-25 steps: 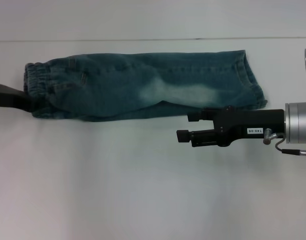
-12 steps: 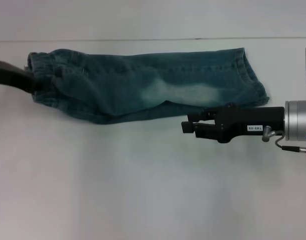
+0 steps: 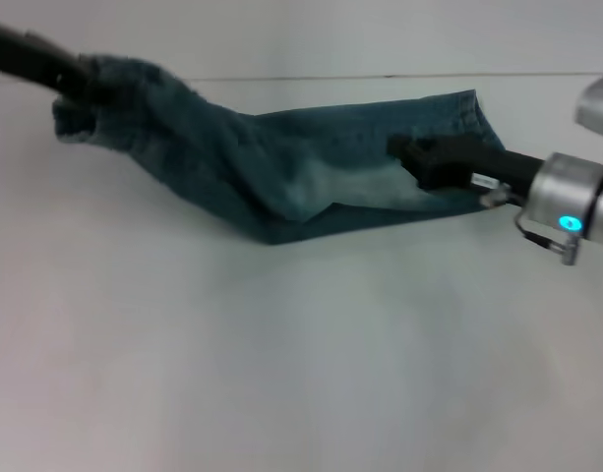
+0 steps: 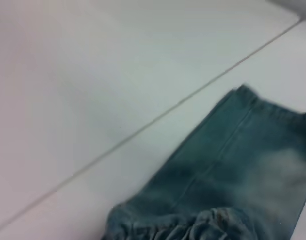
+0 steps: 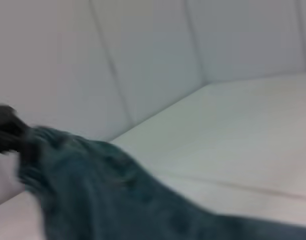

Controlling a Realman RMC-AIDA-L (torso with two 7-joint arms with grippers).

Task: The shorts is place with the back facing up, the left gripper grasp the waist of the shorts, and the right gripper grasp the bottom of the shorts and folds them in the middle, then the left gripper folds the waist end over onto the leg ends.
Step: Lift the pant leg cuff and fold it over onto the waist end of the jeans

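White table (image 3: 281, 374) fills the head view, a thin seam line running across its far part. On it the shorts (image 3: 311, 182), already folded lengthwise into one long strip, blue-green denim with a pale bleached patch near the middle. The strip sags: low point on the table about midway between the two grippers, rising up toward the left one.

The waist (image 3: 90, 93), the gathered ruffled end, is off the table, bunched right at the left gripper (image 3: 70, 77). Jaws closed on the waist, fabric hanging down from them. Left arm is a slim black bar coming in from the upper left corner. Left wrist view shows the ruffled band (image 4: 192, 227) just below the camera and the rest of the strip running away across the table.

The leg ends (image 3: 473, 118) lie flat on the table at the far right of the strip, hem stitching visible. The right gripper (image 3: 404, 152) sits over the denim just inboard of those hems, silver wrist with a blue light behind it. Fingers blurred against the dark cloth; open or closed, cannot tell. Right wrist view shows the lifted strip (image 5: 93, 185) climbing toward the left gripper (image 5: 5, 132).
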